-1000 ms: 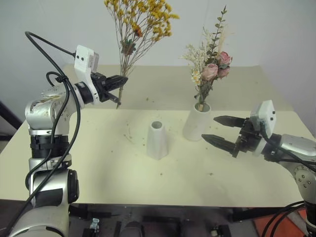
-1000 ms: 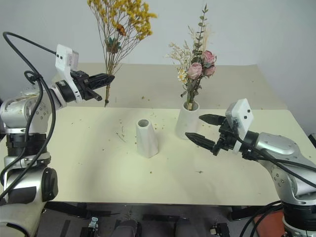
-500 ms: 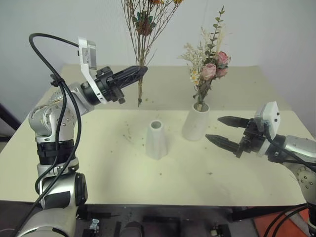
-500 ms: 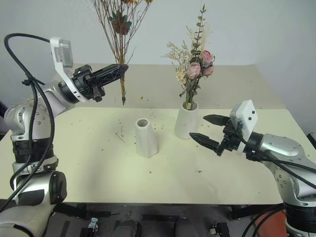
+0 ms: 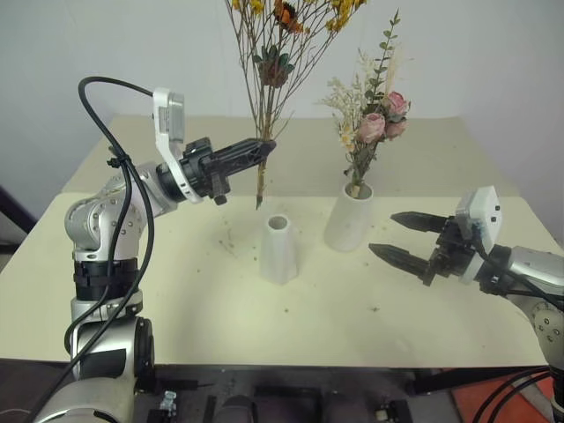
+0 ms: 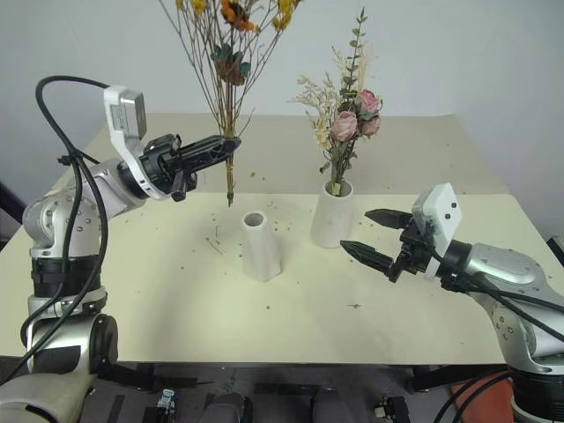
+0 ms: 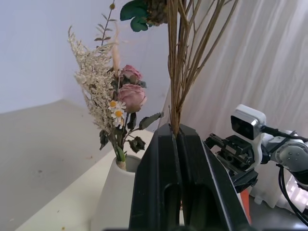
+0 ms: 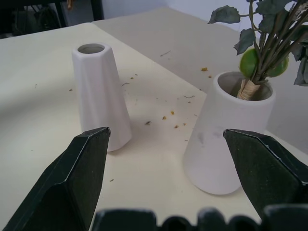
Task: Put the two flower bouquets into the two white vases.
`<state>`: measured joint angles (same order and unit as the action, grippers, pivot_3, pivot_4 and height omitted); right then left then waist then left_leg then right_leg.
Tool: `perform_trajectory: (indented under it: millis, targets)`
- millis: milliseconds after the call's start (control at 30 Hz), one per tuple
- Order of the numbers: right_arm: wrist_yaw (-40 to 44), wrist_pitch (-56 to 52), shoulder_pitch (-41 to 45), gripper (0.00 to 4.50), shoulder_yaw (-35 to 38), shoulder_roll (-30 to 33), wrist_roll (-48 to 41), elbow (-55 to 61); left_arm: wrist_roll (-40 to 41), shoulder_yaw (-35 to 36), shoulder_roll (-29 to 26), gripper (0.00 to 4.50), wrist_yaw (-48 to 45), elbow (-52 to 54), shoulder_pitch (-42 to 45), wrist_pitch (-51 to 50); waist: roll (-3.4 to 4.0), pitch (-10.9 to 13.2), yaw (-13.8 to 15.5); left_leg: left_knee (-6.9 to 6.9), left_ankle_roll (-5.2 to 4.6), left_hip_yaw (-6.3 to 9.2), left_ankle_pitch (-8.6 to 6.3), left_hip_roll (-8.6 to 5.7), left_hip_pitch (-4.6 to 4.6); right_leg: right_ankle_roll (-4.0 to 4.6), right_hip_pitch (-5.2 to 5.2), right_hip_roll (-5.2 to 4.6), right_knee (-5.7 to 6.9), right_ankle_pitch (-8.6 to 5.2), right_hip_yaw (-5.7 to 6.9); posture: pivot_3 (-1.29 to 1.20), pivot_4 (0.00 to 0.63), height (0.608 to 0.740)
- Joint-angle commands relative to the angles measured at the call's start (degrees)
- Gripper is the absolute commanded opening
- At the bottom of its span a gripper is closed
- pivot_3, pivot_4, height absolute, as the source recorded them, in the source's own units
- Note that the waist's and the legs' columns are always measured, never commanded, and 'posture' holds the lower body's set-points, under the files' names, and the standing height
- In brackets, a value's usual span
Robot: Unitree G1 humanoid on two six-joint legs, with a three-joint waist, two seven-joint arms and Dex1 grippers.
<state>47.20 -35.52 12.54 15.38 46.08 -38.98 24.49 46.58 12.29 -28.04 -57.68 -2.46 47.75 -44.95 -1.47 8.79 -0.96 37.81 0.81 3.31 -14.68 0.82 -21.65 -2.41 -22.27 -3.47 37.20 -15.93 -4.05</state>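
The left claw (image 5: 261, 150) pinches the yellow flowers (image 5: 264, 97) upright, stem tips seemingly just behind the empty vase (image 5: 279, 249). The right claw (image 5: 396, 238) gapes near the roses (image 5: 374, 123) in their vase (image 5: 351, 220).

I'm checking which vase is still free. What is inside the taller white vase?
The taller white vase holds the pink rose bouquet, its stems entering the round mouth. The vase wall hides the stem ends and anything else inside.
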Motion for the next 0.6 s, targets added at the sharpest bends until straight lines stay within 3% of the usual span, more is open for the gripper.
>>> perform_trajectory:
  millis: [33, 600]
  targets:
    - [-0.2, 0.7, 0.2, 4.50, 2.5, 0.9, -0.8, 2.3, -0.6, -1.0, 0.9, 0.01, -2.1, 2.1, -0.6, 4.6, 0.00, 0.0, 0.1, 0.00, 0.00, 0.00, 0.00, 0.00, 0.00, 0.00, 0.01, 0.00, -0.01, 0.00, 0.00, 0.00, 0.150, 0.740]
    - [-0.6, 0.3, -0.6, 4.50, 3.3, 0.8, -1.5, 3.3, -5.6, -5.9, 4.0, 0.01, -4.6, -0.4, -4.1, 13.0, 0.00, 0.0, 0.1, 0.02, 0.00, 0.00, 0.00, -0.01, -0.01, 0.00, 0.02, 0.00, -0.02, 0.00, 0.00, 0.00, 0.150, 0.740]
